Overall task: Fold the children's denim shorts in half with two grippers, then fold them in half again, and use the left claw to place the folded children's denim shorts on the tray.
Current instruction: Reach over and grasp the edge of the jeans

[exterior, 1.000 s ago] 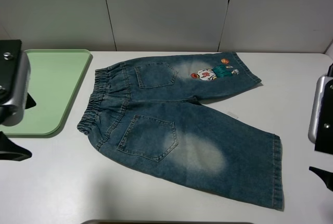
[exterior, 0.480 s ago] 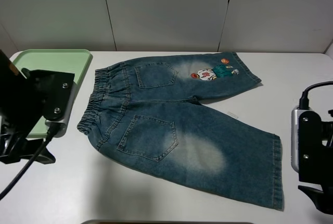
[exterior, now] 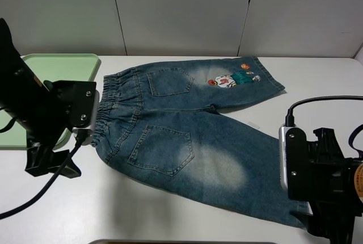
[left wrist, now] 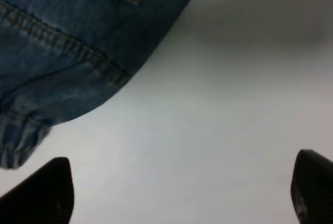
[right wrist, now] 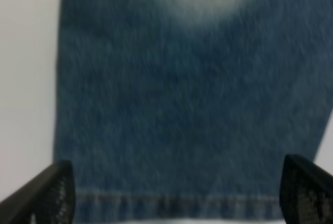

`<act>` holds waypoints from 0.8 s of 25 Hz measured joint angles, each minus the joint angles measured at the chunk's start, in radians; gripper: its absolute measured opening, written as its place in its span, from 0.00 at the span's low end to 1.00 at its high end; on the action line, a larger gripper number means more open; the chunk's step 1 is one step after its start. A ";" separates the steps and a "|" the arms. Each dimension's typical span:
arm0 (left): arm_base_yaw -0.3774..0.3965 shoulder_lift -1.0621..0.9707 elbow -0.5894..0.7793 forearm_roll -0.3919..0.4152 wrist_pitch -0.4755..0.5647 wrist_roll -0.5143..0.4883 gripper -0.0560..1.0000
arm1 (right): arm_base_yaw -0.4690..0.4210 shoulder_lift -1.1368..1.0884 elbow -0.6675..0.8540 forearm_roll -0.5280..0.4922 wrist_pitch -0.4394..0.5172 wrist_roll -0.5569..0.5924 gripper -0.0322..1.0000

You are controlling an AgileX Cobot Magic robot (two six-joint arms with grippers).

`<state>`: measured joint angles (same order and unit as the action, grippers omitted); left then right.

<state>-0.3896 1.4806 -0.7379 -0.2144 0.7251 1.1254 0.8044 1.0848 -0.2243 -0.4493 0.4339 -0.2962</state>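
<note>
**Both arms in over the shorts, nothing gripped yet**

A second before, my arms sat at the very edges of the high view. Within that second I brought both in over the table (exterior: 170, 215).

My left claw (left wrist: 182, 193) hung wide, its two fingertips far apart over bare table. The near corner of the waistband (exterior: 113, 108) lay just beside it, not yet between the fingers.

My right gripper (right wrist: 179, 193) was also spread wide. It hovered above the nearer leg, with the hem (right wrist: 171, 203) running across the gap between its tips. From the wrist view I could not tell whether those tips touched the cloth. Neither claw held anything.

The children's denim shorts (exterior: 193, 136) had not shifted at all. They lay unfolded, back pockets up, with the waistband toward the tray (exterior: 51, 68) and both legs reaching away to the right. My left arm crossed over the tray's near corner, and the tray itself held none of the cloth.

I judged that the task had only reached its approach, since no fold had been started. Both claws stood along the near edge, one at each end, so the first fold would likely lift that edge over the far leg. My left claw needed to come in over the waistband corner first.
</note>
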 joint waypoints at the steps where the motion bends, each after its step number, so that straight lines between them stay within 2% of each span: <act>1: 0.000 0.000 0.000 0.000 0.023 0.000 0.83 | 0.000 0.012 0.000 0.009 -0.010 0.000 0.61; 3: 0.000 0.000 0.013 0.000 0.037 0.000 0.82 | 0.000 0.037 0.000 0.015 -0.017 0.000 0.61; 6: 0.000 0.000 0.044 0.000 -0.007 0.008 0.81 | 0.000 0.062 0.000 0.028 -0.022 0.000 0.61; 12: 0.000 0.000 0.093 0.002 -0.187 0.089 0.81 | 0.000 0.125 0.000 0.060 -0.093 0.001 0.61; 17: 0.000 0.000 0.103 0.002 -0.238 0.170 0.81 | 0.000 0.261 -0.002 0.134 -0.197 0.004 0.61; 20: 0.000 0.000 0.103 0.002 -0.265 0.220 0.81 | 0.000 0.344 -0.003 0.147 -0.210 0.004 0.61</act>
<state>-0.3896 1.4806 -0.6345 -0.2119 0.4599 1.3458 0.8044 1.4288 -0.2269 -0.3027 0.2239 -0.2922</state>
